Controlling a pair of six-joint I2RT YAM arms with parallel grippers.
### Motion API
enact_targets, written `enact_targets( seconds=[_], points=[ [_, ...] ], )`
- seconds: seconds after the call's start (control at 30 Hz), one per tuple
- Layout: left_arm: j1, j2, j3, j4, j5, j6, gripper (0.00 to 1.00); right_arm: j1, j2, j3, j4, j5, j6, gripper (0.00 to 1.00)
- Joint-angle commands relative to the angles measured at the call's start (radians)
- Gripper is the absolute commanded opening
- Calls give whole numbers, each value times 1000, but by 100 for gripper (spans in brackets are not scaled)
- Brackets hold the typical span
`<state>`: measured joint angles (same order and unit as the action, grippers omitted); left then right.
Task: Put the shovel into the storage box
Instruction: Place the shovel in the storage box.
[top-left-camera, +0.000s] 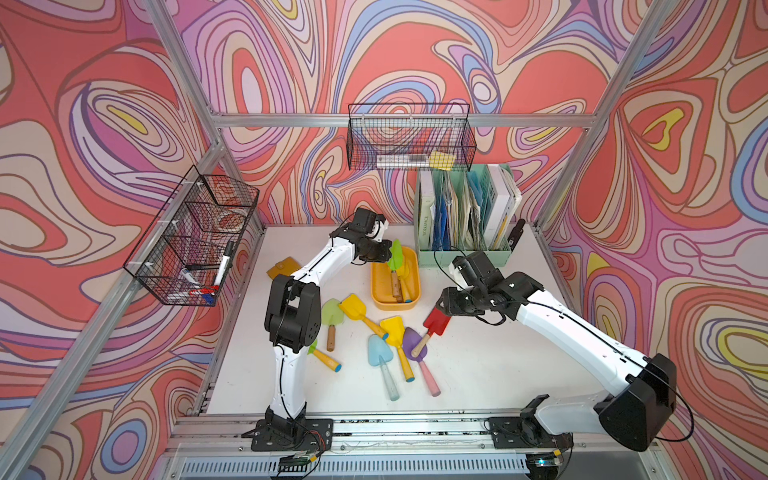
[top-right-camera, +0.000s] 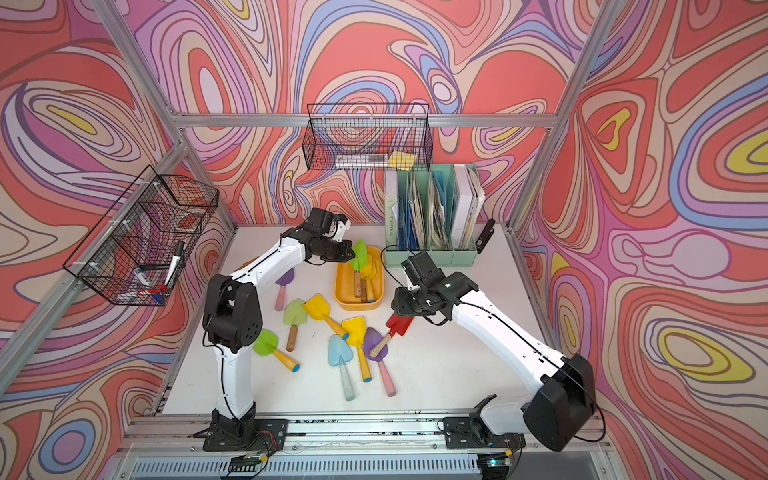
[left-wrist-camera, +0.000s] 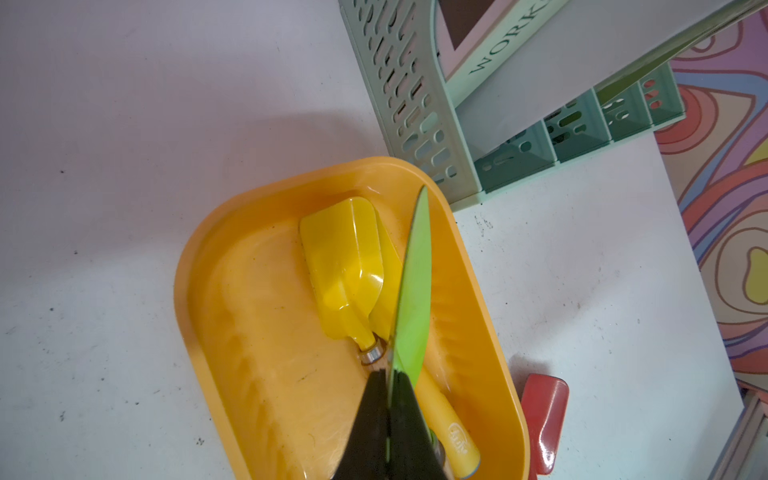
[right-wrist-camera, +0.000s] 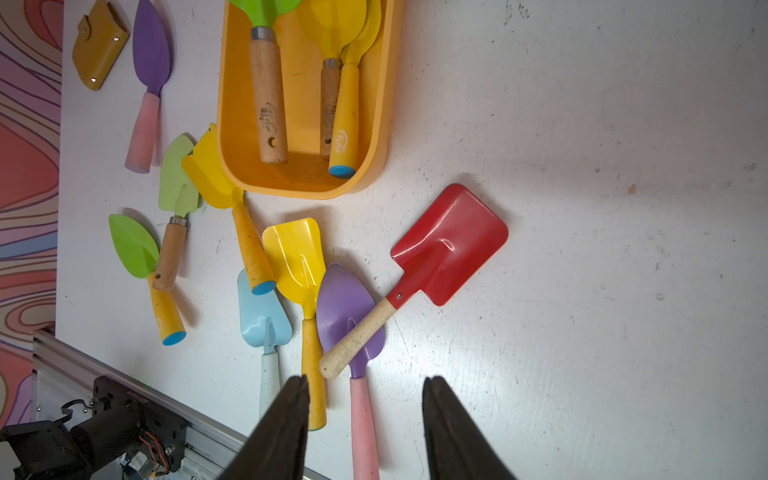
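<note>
Left wrist view: the left gripper (left-wrist-camera: 390, 376) was clamped tight on the edge-on blade of the green shovel (left-wrist-camera: 411, 291), directly above the box (left-wrist-camera: 187, 299). Two yellow shovels (left-wrist-camera: 349, 270) lay inside the box, blades toward the organizer (left-wrist-camera: 415, 108), which stood just beside one corner of the box.

Right wrist view: the green shovel's wooden handle lay within the box walls, alongside the handles of the yellow shovels. The right gripper (right-wrist-camera: 366, 379) stood roughly half open and held nothing, its fingers (right-wrist-camera: 286, 428) hanging above the table (right-wrist-camera: 623, 291). The red shovel (right-wrist-camera: 451, 245) lay flat on the table near the box, its wooden handle resting across the blade of a purple shovel (right-wrist-camera: 340, 303). Other shovels lay scattered beside these, outside the box.

In a top view, the green blade was raised at the far end of the box, and the right gripper (top-left-camera: 441, 305) hovered over the red shovel's blade.
</note>
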<state>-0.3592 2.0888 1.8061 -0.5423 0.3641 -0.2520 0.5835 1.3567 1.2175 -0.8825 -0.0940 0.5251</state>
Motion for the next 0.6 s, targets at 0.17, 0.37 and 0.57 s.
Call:
enact_targets(
  seconds=[0.17, 0.37, 0.57],
  points=[
    [6, 26, 22, -28, -89, 39, 0, 4, -5, -15, 11, 7, 6, 46],
    [5, 48, 15, 12, -98, 24, 0, 4, -2, -19, 12, 5, 6, 46],
    [6, 66, 11, 49, -103, 7, 0, 4, 10, -19, 16, -1, 7, 46]
  ],
)
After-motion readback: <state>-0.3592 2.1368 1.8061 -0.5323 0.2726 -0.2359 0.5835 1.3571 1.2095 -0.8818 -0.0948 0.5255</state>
